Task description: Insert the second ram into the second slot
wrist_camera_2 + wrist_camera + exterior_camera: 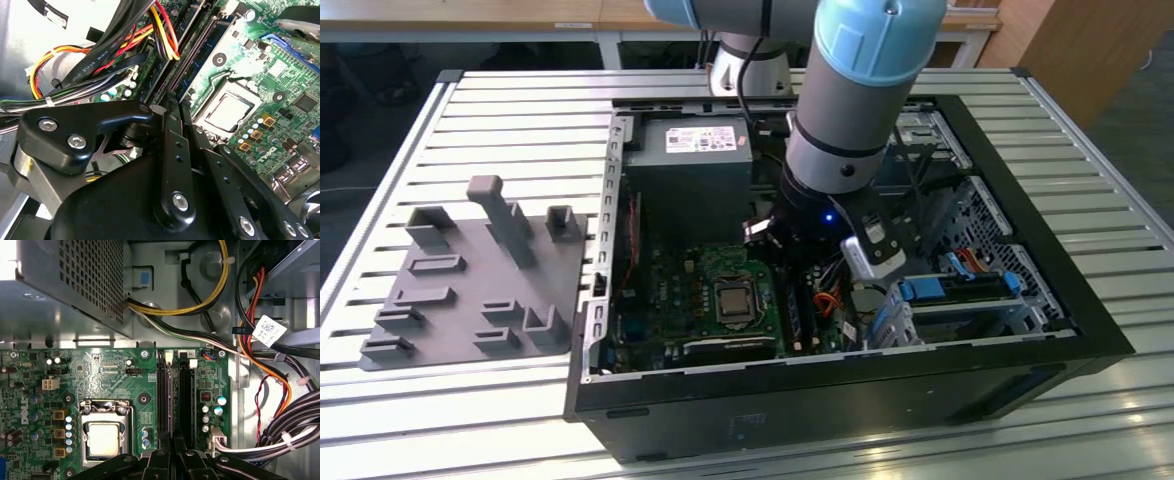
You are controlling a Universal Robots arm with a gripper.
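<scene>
Gripper (167, 440) low over the motherboard's (107, 372) RAM slots (175, 395), jaws clenched edge-on onto the second ram (164, 405); light, stiff, fragile, so hold the long edges.

One open computer case (1067, 300), one motherboard (100, 375), one grey fixture tray (467, 290).

in the exterior view the arm (854, 110) hides the claw and the slots beneath it. in both wrist views the claw (172, 440) (175, 107) is cut off by the edge, its fingertips too close together to tell whether they grip the ram.
</scene>
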